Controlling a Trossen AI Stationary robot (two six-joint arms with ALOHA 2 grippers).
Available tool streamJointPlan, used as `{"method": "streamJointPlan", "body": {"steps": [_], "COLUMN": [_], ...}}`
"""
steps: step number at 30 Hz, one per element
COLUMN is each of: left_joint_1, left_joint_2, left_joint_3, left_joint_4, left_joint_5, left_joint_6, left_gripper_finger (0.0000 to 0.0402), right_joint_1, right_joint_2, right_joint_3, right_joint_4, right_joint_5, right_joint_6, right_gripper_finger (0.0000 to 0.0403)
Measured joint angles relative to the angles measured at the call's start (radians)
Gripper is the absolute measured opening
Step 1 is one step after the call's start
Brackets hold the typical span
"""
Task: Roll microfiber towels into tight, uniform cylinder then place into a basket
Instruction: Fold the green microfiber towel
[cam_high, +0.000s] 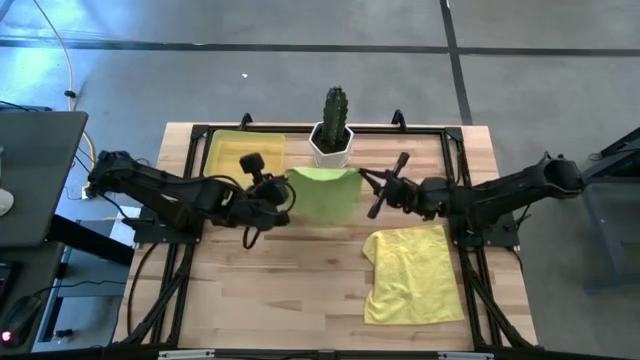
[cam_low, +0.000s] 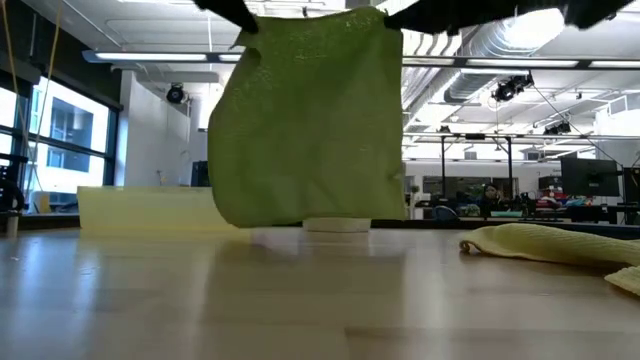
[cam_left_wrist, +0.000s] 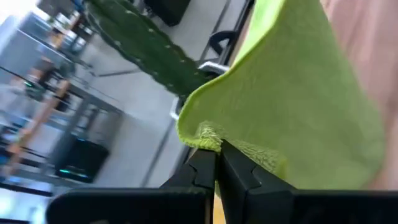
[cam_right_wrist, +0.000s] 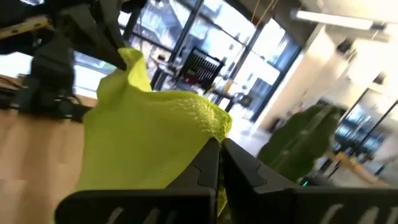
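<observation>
High view, left tool (cam_high: 289, 185) and right tool (cam_high: 362, 178) each clamped on lime green towel (cam_high: 325, 195), raised between them.

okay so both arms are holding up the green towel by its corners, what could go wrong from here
1. Each gripper, left and right, pinches only a small corner of the green towel, so a corner could slip free.
2. The towel hangs right beside the cactus pot; swinging it could snag or tip the plant.
3. The yellow towel lies mostly flat nearby, and laying the green one down might overlap it.
</observation>
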Motion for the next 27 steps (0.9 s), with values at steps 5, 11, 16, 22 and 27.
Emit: {"method": "streamJointPlan", "body": {"steps": [5,11,16,22,27], "left_joint_1": [0.054,0.062,-0.017,-0.126,-0.167], "left_joint_2": [-0.004,-0.004,0.024,0.138,0.251], "left_joint_3": [-0.001,-0.001,-0.001,-0.002,-0.002], "left_joint_4": [0.0,-0.002,-0.045,-0.072,-0.048], "left_joint_5": [-0.109,-0.034,0.27,0.532,0.655], "left_joint_6": [0.199,0.156,0.003,-0.089,-0.108], "left_gripper_finger": [0.0,0.0,0.0,0.0,0.0], "right_joint_1": [-0.125,-0.136,-0.016,0.15,0.232], "right_joint_2": [0.002,0.001,0.001,0.009,0.054], "right_joint_3": [-0.005,0.019,0.003,-0.043,-0.064], "right_joint_4": [0.04,-0.022,-0.227,-0.311,-0.359], "right_joint_5": [-0.166,-0.206,-0.192,-0.158,-0.158], "right_joint_6": [-0.187,-0.021,0.184,0.456,0.674], "right_gripper_finger": [0.0,0.0,0.0,0.0,0.0]}}
